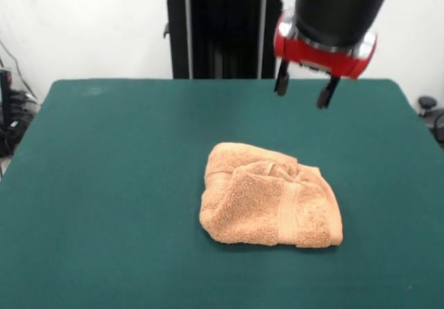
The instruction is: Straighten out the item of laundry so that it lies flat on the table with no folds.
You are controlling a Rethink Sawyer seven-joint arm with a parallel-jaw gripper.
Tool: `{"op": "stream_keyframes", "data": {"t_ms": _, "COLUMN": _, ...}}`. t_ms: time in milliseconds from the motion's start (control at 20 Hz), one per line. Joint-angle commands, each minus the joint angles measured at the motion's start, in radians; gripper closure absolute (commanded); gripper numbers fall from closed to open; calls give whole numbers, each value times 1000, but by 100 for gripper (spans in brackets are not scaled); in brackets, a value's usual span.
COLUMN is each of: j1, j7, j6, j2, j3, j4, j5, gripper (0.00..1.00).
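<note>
The orange-tan terry towel (pixel 270 196) lies crumpled and folded over itself on the dark green table (pixel 104 184), a little right of the middle. Its flat woven band runs down the right part of the bundle. My gripper (pixel 304 90) hangs from the red and black arm at the upper right, well above and behind the towel. Its two dark fingers (pixel 282 80) stand apart and hold nothing.
The robot's black pedestal (pixel 222 31) stands behind the table's far edge. Cables and dark gear lie on the floor at the left edge (pixel 10 114) and the right edge (pixel 430 111).
</note>
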Motion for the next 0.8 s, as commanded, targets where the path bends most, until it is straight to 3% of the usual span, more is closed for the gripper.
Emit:
{"op": "stream_keyframes", "data": {"t_ms": 50, "j1": 19, "j7": 238, "j6": 107, "j2": -69, "j3": 18, "j4": 100, "j5": 35, "gripper": 0}}
{"op": "stream_keyframes", "data": {"t_ms": 250, "j1": 27, "j7": 243, "j6": 218, "j2": -116, "j3": 5, "j4": 124, "j5": 29, "gripper": 0}}
{"op": "stream_keyframes", "data": {"t_ms": 800, "j1": 42, "j7": 248, "j6": 279, "j2": -208, "j3": -23, "j4": 248, "j5": 30, "gripper": 0}}
